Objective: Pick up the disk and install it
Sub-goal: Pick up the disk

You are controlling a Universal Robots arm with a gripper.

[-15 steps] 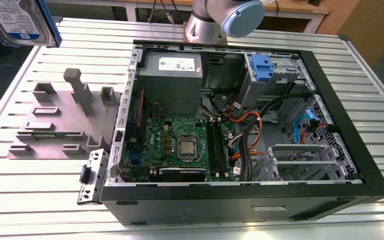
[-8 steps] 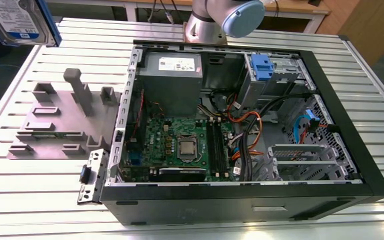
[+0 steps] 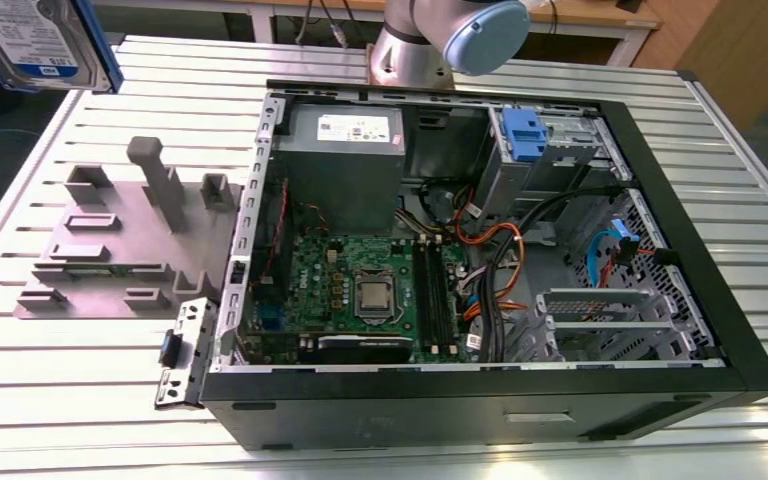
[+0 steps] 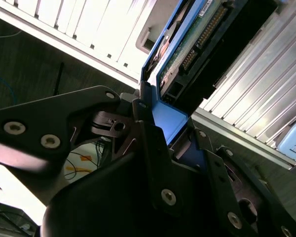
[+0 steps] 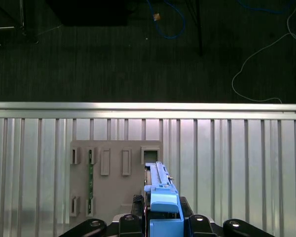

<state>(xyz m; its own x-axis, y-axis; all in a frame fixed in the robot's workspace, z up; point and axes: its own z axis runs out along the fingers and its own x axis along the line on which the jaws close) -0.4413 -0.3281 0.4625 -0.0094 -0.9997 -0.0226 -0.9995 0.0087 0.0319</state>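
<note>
Exterior view, from its left to its right. The disk [image 3: 35, 45] hangs in the air above the bench [image 3: 64, 380], over the far corner at this view's left, with its labelled face turned toward the camera. In the second wrist view the tool [image 4: 167, 116] is closed on the blue frame at one end of the disk [image 4: 197, 39]. This grip probably leaves the metal body and the connector edge free for sliding into a bay. Near the bench's left edge lies a grey slotted holder [image 3: 111, 250]. The first wrist view shows it directly beneath the disk [image 5: 157, 180], which is seen edge-on there. The open computer case [image 3: 491, 400] lies on its side across the middle and right of the bench, probably so that its inside can be reached from above. Inside it are the grey power supply [image 3: 344, 160] and the green circuit board [image 3: 344, 260]. At the far right corner of the case is a drive bay with a blue latch [image 3: 524, 135]. The disk is well apart from the case and is not yet installed.
</note>
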